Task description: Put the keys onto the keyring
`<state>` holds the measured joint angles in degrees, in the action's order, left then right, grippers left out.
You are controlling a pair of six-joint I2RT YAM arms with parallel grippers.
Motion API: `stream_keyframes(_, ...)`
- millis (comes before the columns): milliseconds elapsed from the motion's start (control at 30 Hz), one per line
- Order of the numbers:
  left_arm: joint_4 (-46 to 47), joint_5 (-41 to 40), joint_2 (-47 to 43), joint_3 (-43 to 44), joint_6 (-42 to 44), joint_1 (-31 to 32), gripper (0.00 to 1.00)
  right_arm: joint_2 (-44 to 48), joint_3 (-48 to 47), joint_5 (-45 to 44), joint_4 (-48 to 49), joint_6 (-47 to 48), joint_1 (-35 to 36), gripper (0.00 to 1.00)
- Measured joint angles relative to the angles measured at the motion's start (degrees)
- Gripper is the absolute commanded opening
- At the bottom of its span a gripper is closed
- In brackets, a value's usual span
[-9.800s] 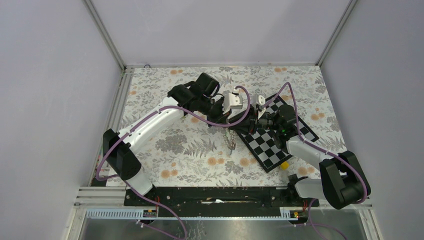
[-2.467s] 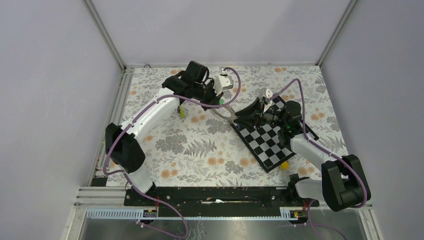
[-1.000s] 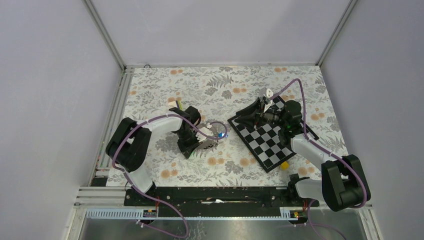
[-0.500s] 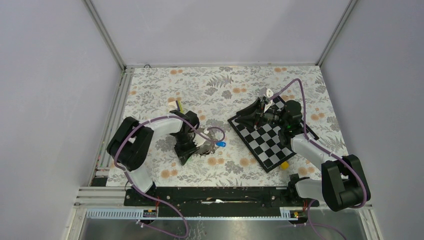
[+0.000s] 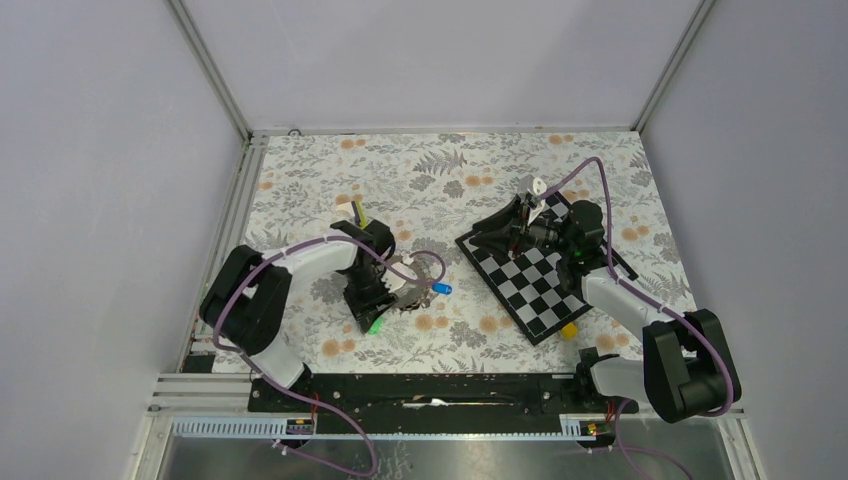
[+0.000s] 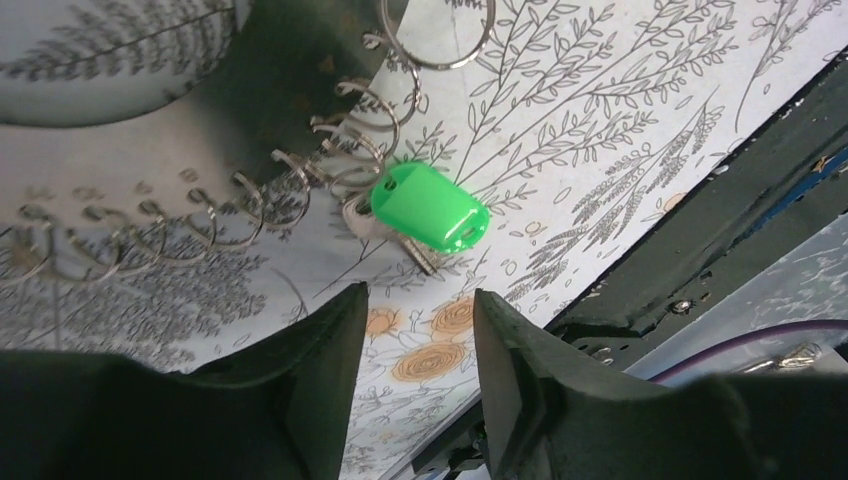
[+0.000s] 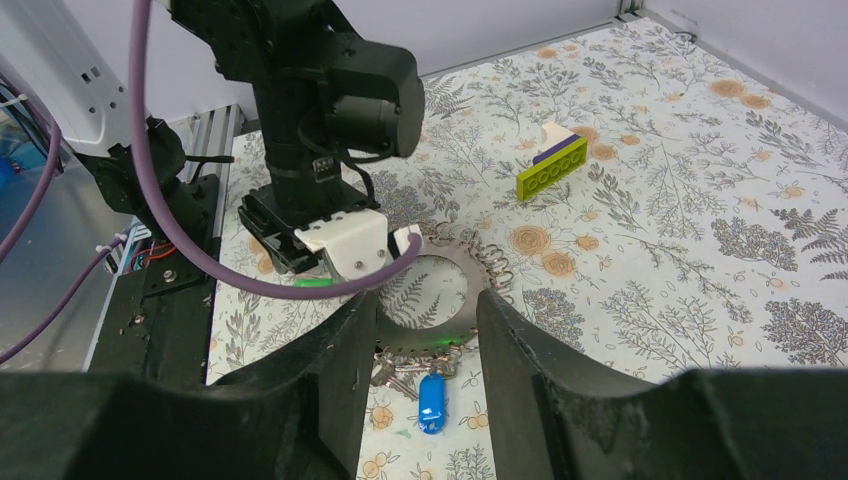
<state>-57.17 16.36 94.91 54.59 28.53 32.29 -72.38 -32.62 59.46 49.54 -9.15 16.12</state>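
The keyring (image 7: 455, 285) is a flat grey metal disc edged with small wire rings (image 6: 290, 90), lying on the floral table. A green key (image 6: 430, 207) hangs off one of its rings and rests on the table (image 5: 377, 325). A blue key (image 7: 432, 400) lies at the disc's other edge (image 5: 441, 289). My left gripper (image 6: 420, 295) hovers just above the green key, open and holding nothing (image 5: 372, 312). My right gripper (image 7: 425, 310) is open and empty, held over the checkerboard's left corner (image 5: 485, 235) and looking towards the disc.
A black-and-white checkerboard (image 5: 540, 285) lies at the right under the right arm. A small yellow block (image 5: 568, 330) sits at its near corner. A yellow-green stick (image 5: 358, 212) lies behind the left arm. The left arm's purple cable (image 7: 300, 290) loops over the disc.
My left gripper has opened and let go of the green key, which now lies on the table by the disc. The left arm shifted slightly nearer. The right arm has not moved.
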Motion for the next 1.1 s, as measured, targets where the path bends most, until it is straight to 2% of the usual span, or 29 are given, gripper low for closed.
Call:
stream_keyframes(200,0.6,-0.8,-5.1,1.5,-0.4,0.0,0.54,0.0,0.0,0.0,0.0,0.0,0.0,0.49)
stream_keyframes(367,5.4,-1.2,-5.1,4.7,-1.5,-0.1,0.54,0.3,0.0,0.0,-0.1,0.3,0.0,0.49)
stream_keyframes(700,15.4,-4.1,4.3,11.5,-2.5,-0.1,0.51,2.5,0.0,0.0,-1.0,1.4,-0.9,0.49)
stream_keyframes(1100,19.3,-4.3,11.0,14.3,-3.4,-0.1,0.46,2.5,0.0,0.0,-1.0,1.6,-1.8,0.50)
